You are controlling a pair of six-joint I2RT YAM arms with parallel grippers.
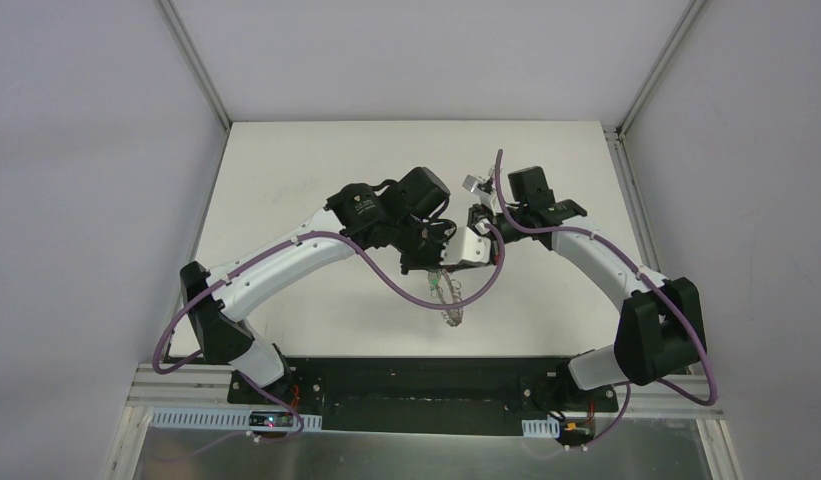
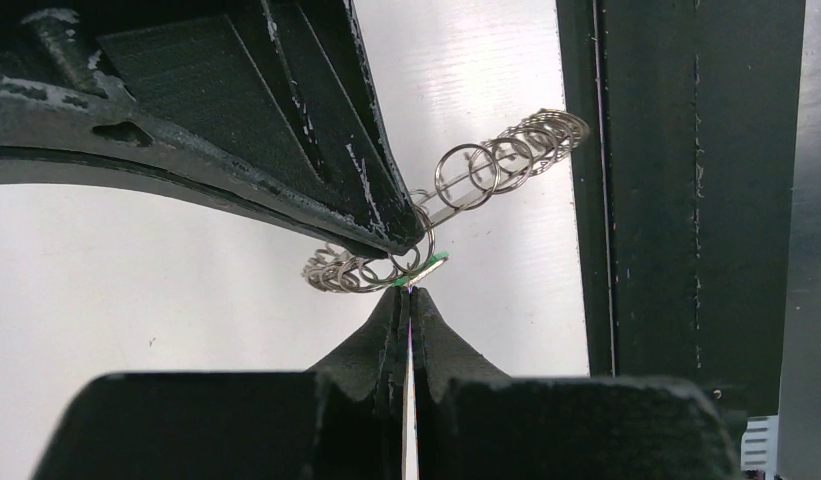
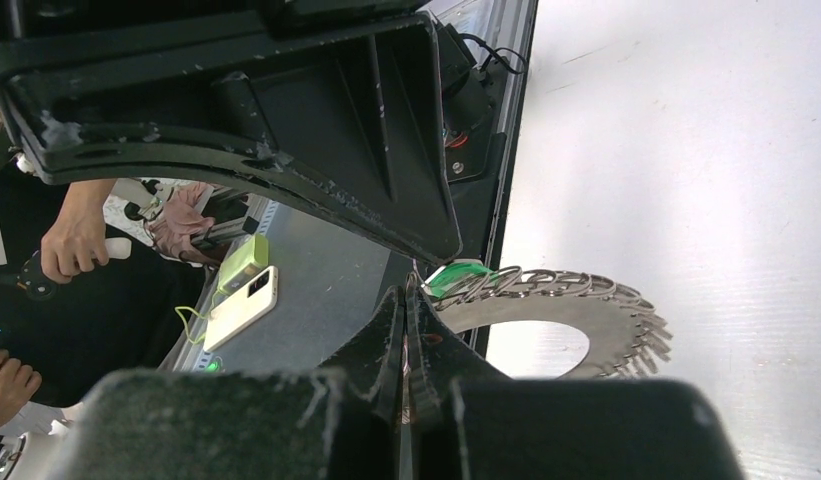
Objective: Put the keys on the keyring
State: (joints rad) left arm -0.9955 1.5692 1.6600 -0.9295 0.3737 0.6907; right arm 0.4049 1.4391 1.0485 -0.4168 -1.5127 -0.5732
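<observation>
Many thin wire loops (image 2: 526, 150) fringe the flat grey keyring (image 3: 616, 320).

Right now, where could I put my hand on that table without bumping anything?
The far strip of table along the back wall is bare, as is the near patch between the left arm and the black base plate. The middle, around the keyring, is crowded.
</observation>
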